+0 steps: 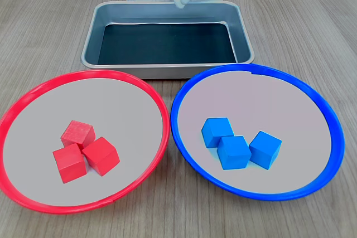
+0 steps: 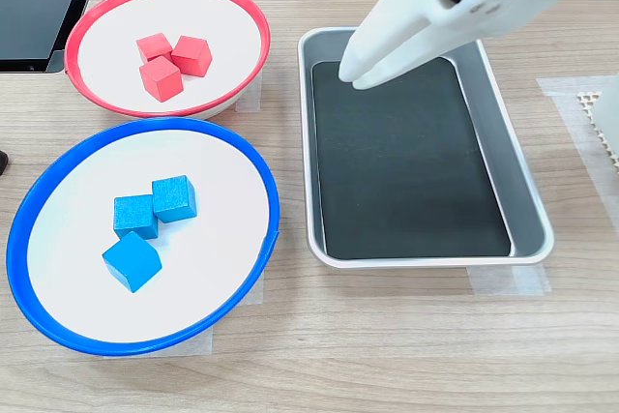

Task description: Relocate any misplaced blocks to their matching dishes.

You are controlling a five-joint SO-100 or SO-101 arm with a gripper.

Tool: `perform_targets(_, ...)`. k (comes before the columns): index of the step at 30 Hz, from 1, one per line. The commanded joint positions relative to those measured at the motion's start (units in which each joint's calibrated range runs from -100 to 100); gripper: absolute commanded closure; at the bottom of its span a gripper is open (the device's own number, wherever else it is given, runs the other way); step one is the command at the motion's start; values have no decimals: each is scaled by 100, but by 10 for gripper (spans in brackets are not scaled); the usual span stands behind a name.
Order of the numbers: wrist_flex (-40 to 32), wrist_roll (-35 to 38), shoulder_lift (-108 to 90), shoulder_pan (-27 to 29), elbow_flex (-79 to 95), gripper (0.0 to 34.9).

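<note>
In the second exterior view we see our white arm reaching in from the upper right corner, its gripper (image 2: pixel 356 74) slanting down toward the second exterior view's left. Our two white fingers (image 2: pixel 387 41) lie pressed together to a single pointed tip, with nothing between them. A dark motor block sits at our wrist near the top edge. In the first exterior view only our blurred white tip shows at the top edge.

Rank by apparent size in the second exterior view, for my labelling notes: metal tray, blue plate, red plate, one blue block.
1. Metal tray and blue plate: look alike, unranked.
2. Red plate, though farther away.
3. Blue block.
</note>
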Motion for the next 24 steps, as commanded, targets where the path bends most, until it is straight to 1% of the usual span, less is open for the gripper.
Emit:
perform_targets(1,-315,-293,-620,45,352,346)
perform_targets(6,-918,-816,-1217,83,944,346)
perform_targets(11,-1074,-1206,-2446,186,1854,346)
perform_targets(13,-827,-1299,-3111,252,2218,346)
perform_targets(16,-274,-1397,-3844,290,2564,346)
perform_targets(24,263,-1587,-4578,271,3292,346)
